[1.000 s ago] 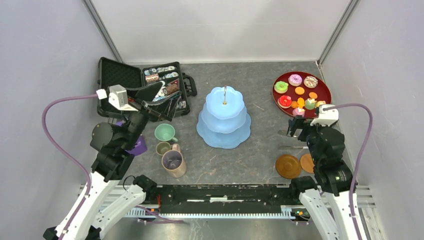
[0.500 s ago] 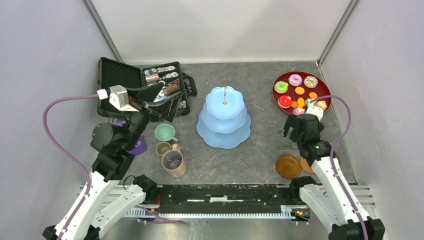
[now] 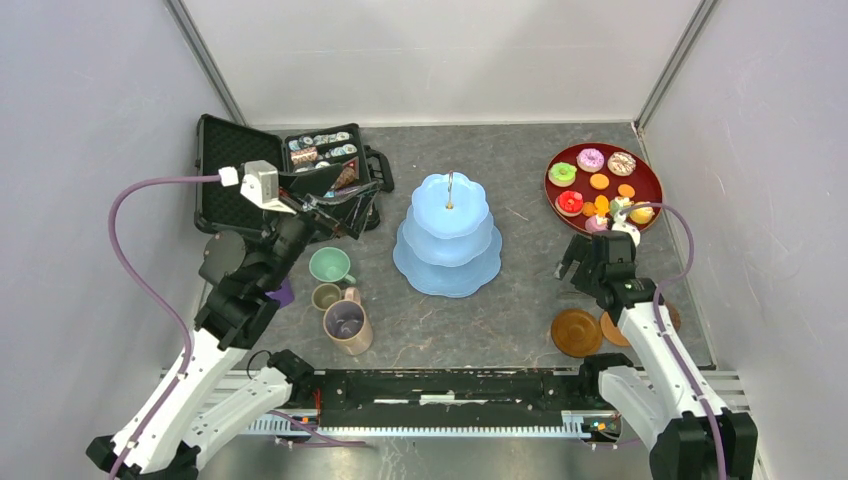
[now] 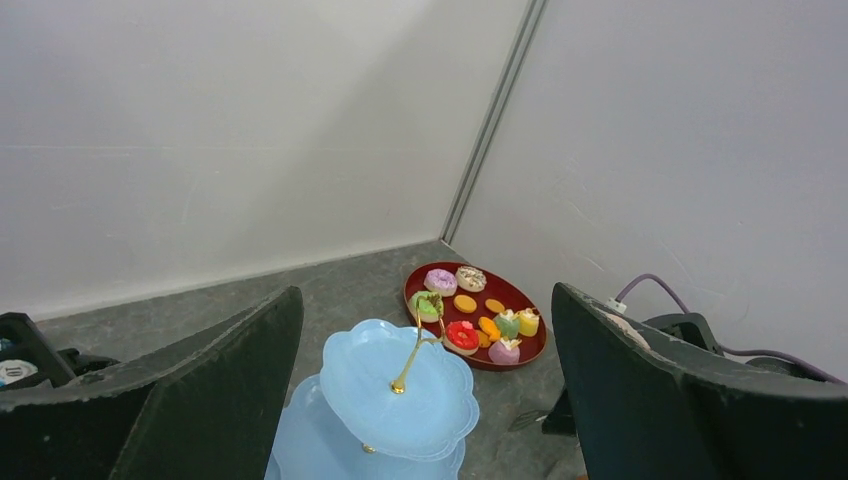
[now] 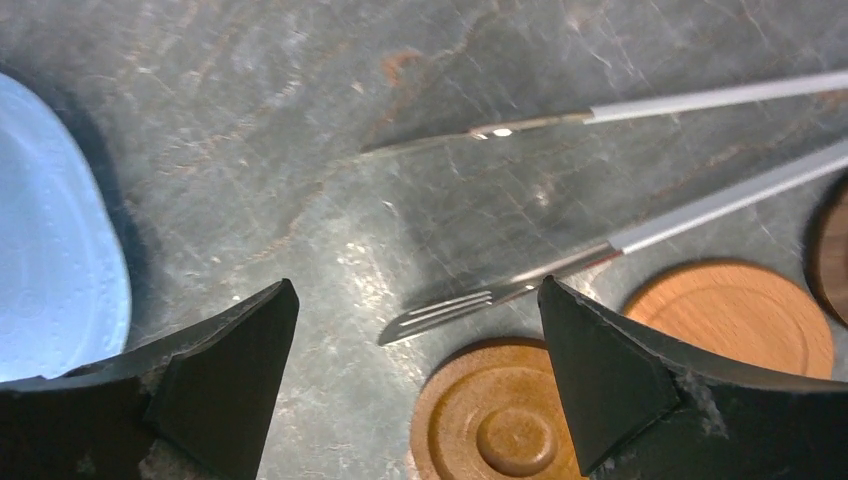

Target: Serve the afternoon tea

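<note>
Right gripper (image 5: 415,290) is held wide open and empty, slim silver white-handled fork (image 5: 470,300) ahead of its fingers. Left gripper (image 4: 425,292) is spread wide too, nothing gripped.

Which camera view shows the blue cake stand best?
The top external view: the cake stand sits whole there, all three tiers visible from above. The left wrist view shows only its upper tiers, cut off at the bottom edge. The right wrist view catches just a pale-blue rim at the left edge.
</note>
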Robot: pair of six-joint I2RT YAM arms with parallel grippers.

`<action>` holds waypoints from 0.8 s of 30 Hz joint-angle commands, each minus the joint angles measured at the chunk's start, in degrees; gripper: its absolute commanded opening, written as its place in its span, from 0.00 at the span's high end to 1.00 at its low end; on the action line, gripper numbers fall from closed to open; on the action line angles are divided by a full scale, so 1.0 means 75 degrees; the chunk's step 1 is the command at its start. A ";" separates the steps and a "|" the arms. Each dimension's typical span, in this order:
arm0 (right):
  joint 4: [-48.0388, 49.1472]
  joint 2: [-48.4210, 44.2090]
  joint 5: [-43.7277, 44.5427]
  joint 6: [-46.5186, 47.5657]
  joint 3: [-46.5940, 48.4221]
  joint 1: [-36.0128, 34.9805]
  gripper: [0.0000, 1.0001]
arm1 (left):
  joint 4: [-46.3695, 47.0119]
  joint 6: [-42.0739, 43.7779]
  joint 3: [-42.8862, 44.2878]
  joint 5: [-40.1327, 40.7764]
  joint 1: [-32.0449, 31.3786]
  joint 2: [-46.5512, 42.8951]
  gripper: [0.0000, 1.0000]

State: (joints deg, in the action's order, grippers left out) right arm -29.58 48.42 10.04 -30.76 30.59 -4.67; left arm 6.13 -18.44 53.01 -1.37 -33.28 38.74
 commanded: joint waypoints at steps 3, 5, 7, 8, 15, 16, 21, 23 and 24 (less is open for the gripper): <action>-0.1312 0.0317 0.1379 -0.1067 0.0124 0.0016 0.02 | 0.0162 -0.0004 -0.0026 0.0328 -0.0064 0.0159 0.00; -0.1294 0.0329 0.1479 -0.1154 0.0102 0.0019 0.02 | 0.0144 0.0029 -0.0037 0.0456 -0.0085 0.0108 0.00; -0.1018 0.0276 0.1309 -0.1197 -0.0104 0.0013 0.02 | 0.0132 0.0064 -0.0037 0.0487 -0.0110 0.0083 0.00; -0.0913 0.0266 0.1253 -0.1244 -0.0187 0.0014 0.03 | 0.0132 0.0078 -0.0037 0.0496 -0.0120 0.0073 0.00; 0.0301 0.0557 0.0441 -0.1283 -0.0640 -0.0106 0.26 | 0.0085 0.0102 -0.0026 0.0610 -0.0197 0.0028 0.00; 0.0463 0.0659 0.0474 -0.1297 -0.0639 -0.0199 0.26 | 0.0085 0.0120 -0.0026 0.0615 -0.0207 0.0007 0.00; 0.0984 0.1409 0.0390 -0.1494 -0.0541 -0.0595 0.28 | 0.0061 0.0155 -0.0026 0.0715 -0.0239 -0.0006 0.00; 0.1225 0.1659 0.0393 -0.1621 -0.0454 -0.0835 0.29 | 0.0061 0.0161 -0.0026 0.0721 -0.0239 -0.0012 0.00; 0.1341 0.1738 0.0404 -0.1720 -0.0403 -0.0930 0.30 | 0.0061 0.0161 -0.0023 0.0733 -0.0250 -0.0019 0.00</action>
State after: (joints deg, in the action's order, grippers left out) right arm -25.67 59.31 13.43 -40.75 26.11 -9.28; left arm 5.76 -18.41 52.49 2.94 -34.83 39.05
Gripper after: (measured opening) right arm 0.711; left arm 0.997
